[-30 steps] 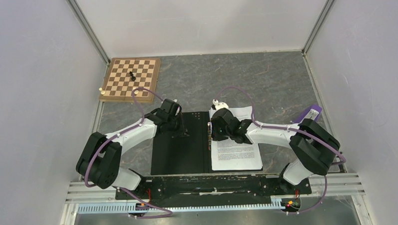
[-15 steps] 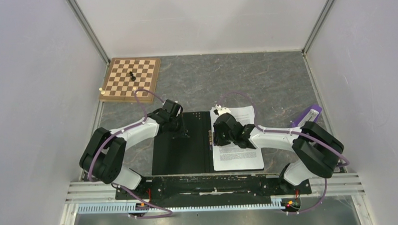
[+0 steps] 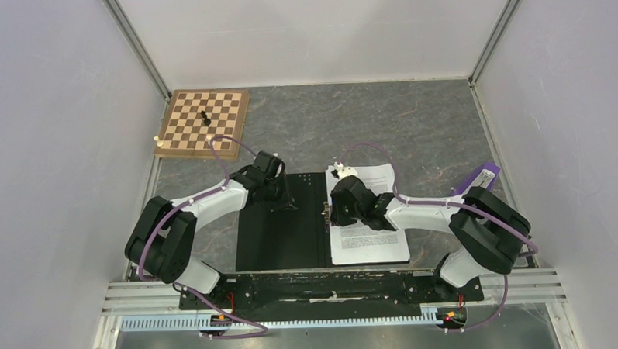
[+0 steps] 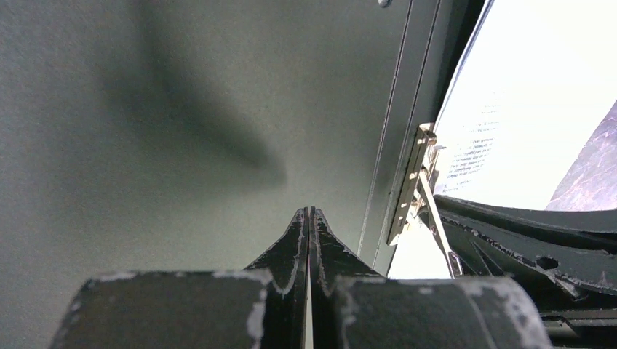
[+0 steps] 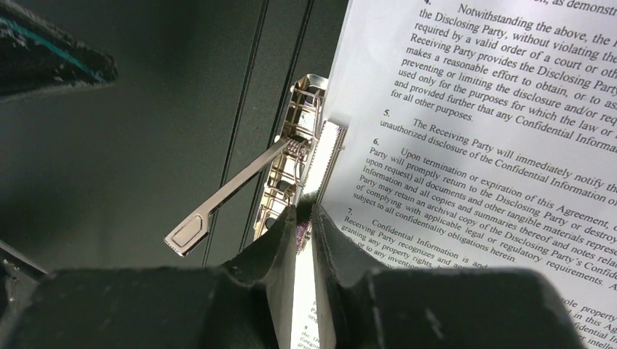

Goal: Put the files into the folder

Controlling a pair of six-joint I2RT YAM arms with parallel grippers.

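On the table's near middle the folder (image 3: 281, 241) lies open, the files (image 3: 370, 242) already on its right inner face beside the raised clip lever (image 5: 233, 196). Both tools are closed, the left empty, the right gripping the clip's metal bar: the left tool (image 4: 311, 218) is on the bare left face, the right tool (image 5: 305, 214) at the sheets' edge. Clamping and shutting likely remain.

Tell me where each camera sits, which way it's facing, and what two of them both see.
Top external: above and behind, looking down on table, open folder, files; left arm and right arm show.
Left wrist: low, looking along the folder's black inner face, metal clip at right; shut jaws at bottom.
Right wrist: just above the clip, facing the files' printed text; own jaws at bottom.
Both wrist views share clip and files.
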